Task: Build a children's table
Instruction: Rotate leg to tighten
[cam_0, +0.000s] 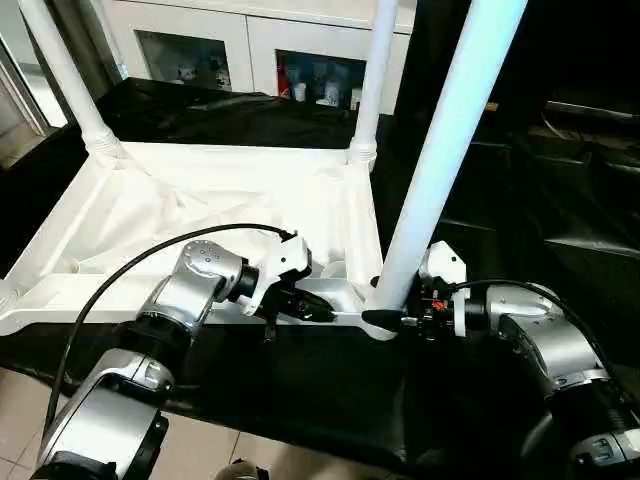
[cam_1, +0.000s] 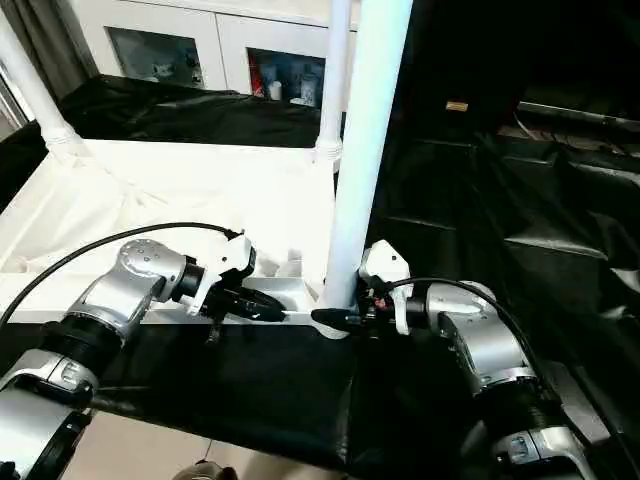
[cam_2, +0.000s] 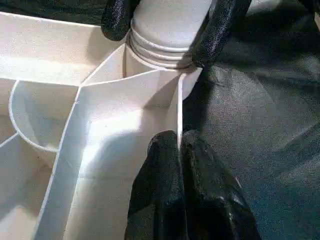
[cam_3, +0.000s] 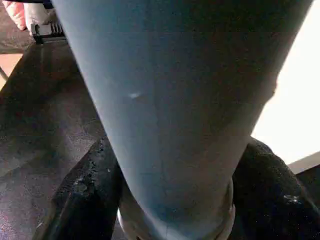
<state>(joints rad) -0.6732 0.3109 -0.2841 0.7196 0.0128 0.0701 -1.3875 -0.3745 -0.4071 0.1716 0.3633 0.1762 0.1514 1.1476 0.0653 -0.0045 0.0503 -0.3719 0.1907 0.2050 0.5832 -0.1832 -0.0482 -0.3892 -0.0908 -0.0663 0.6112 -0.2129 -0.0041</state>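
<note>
Four legs stand up from the upturned table top (cam_0: 200, 200) on the black-draped bench: two seated in the far corner sockets, one at the near-left corner, mostly out of view, and the near-right leg (cam_0: 440, 150), long axis close to vertical and leaning slightly, its ribbed foot at the mouth of the near-right corner socket (cam_2: 150, 65). The right gripper (cam_0: 385, 318) is closed around that leg's base, directly at the socket and best placed to drive it down, judging by the ribs exposed above the rim. The left gripper (cam_2: 179, 175), just beside, pinches the top's edge wall (cam_2: 178, 107), steadying it
</note>
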